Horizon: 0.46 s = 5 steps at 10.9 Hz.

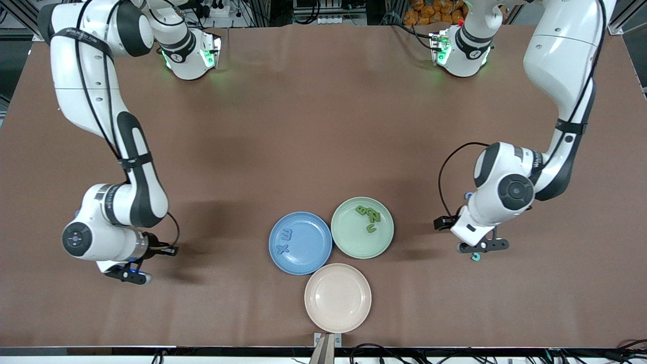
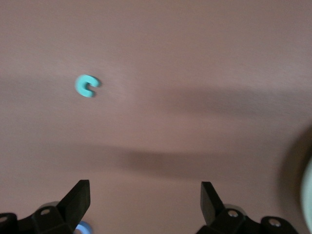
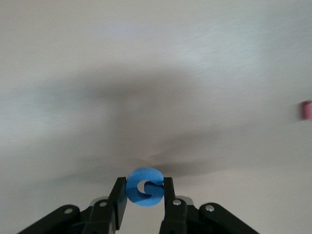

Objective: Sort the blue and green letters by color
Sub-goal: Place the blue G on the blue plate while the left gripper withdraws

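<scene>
My right gripper (image 3: 145,191) is shut on a round blue letter (image 3: 144,187), which is held flat between the fingers. In the front view this gripper (image 1: 135,275) hangs low over the table at the end of the arm on the left. My left gripper (image 1: 482,246) is open and holds nothing, over the table at the end of the arm on the right of the front view. A small teal letter (image 1: 475,257) lies flat on the cloth just by it, and in the left wrist view the teal letter (image 2: 87,86) is well clear of the open gripper (image 2: 145,200). Two blue letters (image 1: 286,240) lie in the blue plate (image 1: 313,258). Three green letters (image 1: 369,217) lie in the green plate (image 1: 351,237).
A pale pink plate (image 1: 337,298) with nothing in it stands nearest the front camera, close to the other two plates. A small dark red thing (image 3: 306,110) shows at the edge of the right wrist view. Brown cloth (image 1: 313,126) covers the table.
</scene>
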{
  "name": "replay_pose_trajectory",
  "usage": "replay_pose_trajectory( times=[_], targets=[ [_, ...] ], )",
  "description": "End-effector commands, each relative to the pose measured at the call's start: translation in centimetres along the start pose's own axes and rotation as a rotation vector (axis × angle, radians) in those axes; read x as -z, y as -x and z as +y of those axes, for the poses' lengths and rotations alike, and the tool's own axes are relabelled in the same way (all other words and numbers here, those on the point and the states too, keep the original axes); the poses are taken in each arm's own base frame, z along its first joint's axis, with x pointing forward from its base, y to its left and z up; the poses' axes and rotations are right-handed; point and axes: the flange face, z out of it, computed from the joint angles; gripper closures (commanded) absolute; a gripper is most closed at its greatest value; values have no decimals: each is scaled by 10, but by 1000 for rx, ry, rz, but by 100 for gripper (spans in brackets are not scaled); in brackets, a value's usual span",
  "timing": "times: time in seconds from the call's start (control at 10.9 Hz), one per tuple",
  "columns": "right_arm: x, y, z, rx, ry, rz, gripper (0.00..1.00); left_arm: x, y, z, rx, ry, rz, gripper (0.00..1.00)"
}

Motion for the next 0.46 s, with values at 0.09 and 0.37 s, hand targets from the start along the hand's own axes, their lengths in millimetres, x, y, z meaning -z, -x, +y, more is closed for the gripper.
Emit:
replay_pose_trajectory(
  times=[0.09,0.37],
  targets=[
    [8,21,-72,-152,-82,-35,100,45,8,-98,-122,-61,25,0],
    [10,40,-128,-326,-146,-62,100,98,23,-121,-97,-91,44,0]
  ],
)
